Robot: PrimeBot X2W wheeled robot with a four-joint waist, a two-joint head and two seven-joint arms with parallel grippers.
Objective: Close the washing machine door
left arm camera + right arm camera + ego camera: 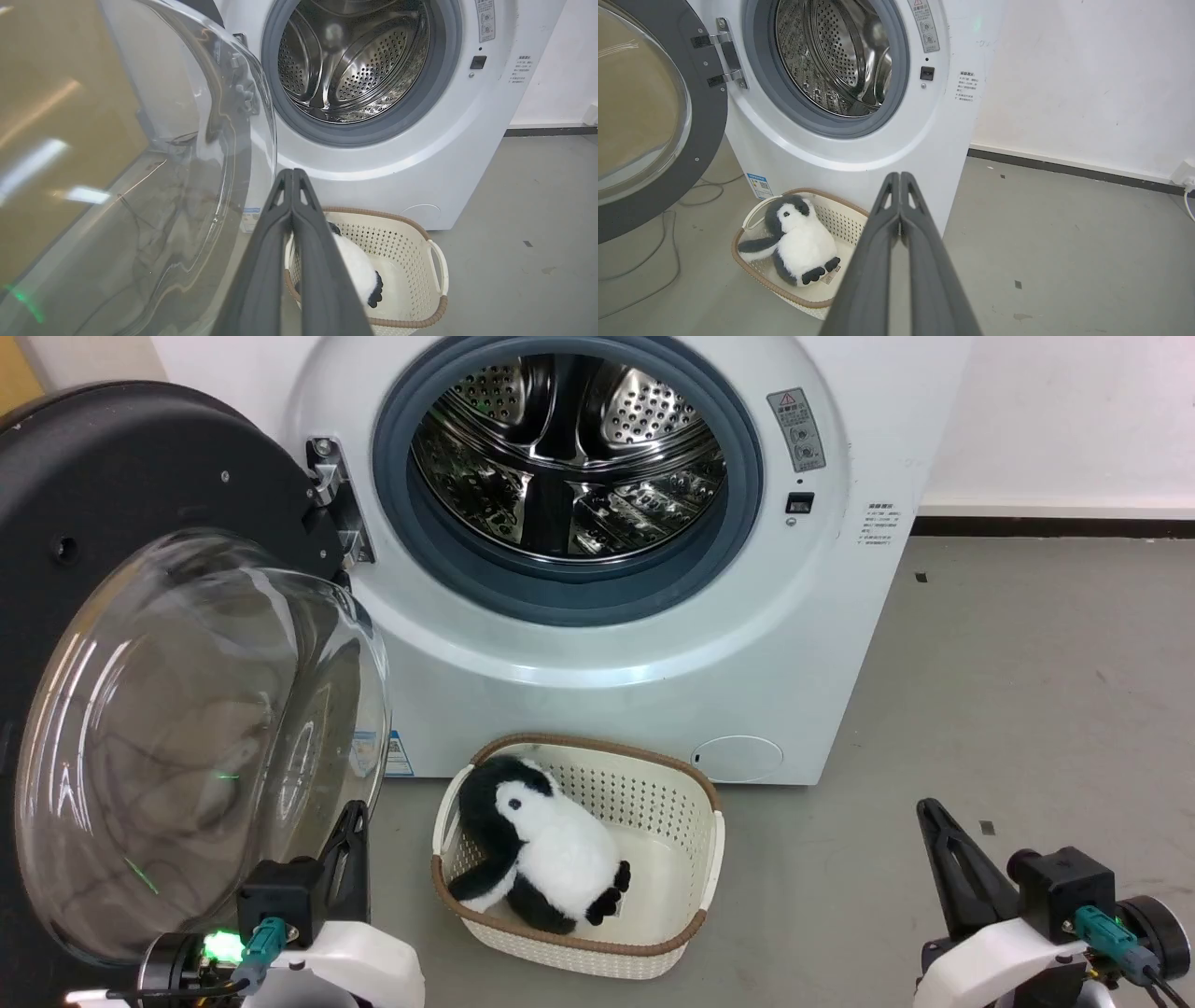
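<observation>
door open, grippers empty

far left: finds the washing machine door (187, 728) swung wide open on its metal hinge (336, 504), with the glass bowl bulging toward the head camera. just beside the bowl's lower edge, notes the left gripper (353, 819) with fingers pressed together, holding nothing; cannot tell whether touching the glass. centre: logs a cream basket (717, 831) on the floor just before the washing machine (653, 681), with a plush penguin (551, 845) inside and the steel drum (569, 457) exposed above. lower right: notes the right gripper (931, 814) with fingers pressed together, empty, well apart from the machine.
</observation>
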